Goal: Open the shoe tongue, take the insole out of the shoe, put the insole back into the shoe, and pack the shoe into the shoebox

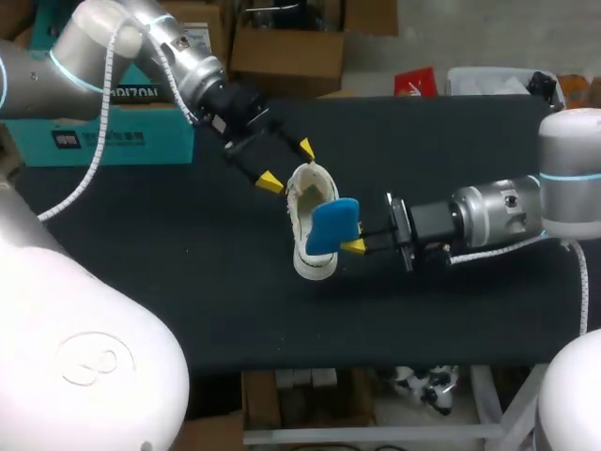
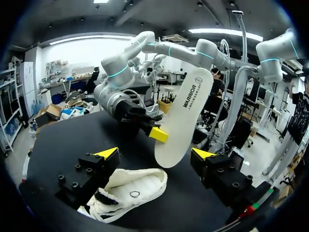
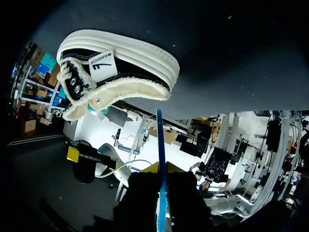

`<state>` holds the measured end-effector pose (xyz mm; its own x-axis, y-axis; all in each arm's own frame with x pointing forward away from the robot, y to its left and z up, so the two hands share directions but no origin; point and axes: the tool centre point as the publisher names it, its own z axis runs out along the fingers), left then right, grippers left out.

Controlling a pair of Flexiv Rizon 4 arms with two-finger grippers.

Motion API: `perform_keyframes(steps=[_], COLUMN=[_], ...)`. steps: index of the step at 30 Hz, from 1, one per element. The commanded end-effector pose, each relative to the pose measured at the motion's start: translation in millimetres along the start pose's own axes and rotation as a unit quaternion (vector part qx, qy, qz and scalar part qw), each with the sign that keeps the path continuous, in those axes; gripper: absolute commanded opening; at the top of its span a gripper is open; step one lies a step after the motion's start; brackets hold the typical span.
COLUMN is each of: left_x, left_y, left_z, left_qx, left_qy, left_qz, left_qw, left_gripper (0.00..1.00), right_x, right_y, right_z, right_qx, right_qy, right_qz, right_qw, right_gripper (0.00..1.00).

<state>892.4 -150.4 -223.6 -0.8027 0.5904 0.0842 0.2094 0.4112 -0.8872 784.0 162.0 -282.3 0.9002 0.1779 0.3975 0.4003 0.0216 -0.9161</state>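
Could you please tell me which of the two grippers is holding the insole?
The right gripper: it is shut on the insole beside the shoe, whereas the left gripper is open and empty.

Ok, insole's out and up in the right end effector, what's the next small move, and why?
Probably lower the right end effector, angling the insole's lower end toward the shoe opening. The insole hangs clear above the shoe, pinched at one edge, and the left end effector sits open beside the shoe, seemingly placed to steady it.
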Motion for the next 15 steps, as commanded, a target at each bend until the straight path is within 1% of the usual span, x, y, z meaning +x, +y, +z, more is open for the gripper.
perform_keyframes(steps=[1, 8, 11, 15], left_x=[-5.7, -5.7, 0.1, 2.4], left_y=[-6.1, -6.1, -5.2, -5.7], left_z=[-3, -3, 3, 7], left_qx=[-0.010, -0.010, -0.019, -0.042], left_qy=[0.194, 0.194, 0.215, 0.237], left_qz=[0.000, 0.000, 0.028, 0.062], left_qw=[0.981, 0.981, 0.976, 0.969], left_gripper=[1.00, 1.00, 1.00, 1.00], right_x=[-2, -14, -15, -14], right_y=[-1, -5, -4, -5], right_z=[5, 5, 4, 4], right_qx=[-0.001, 0.005, 0.006, 0.012], right_qy=[-0.002, -0.003, 0.001, -0.002], right_qz=[-0.003, -0.011, -0.010, -0.011], right_qw=[1.000, 1.000, 1.000, 1.000], right_gripper=[0.00, 0.00, 0.00, 0.00])
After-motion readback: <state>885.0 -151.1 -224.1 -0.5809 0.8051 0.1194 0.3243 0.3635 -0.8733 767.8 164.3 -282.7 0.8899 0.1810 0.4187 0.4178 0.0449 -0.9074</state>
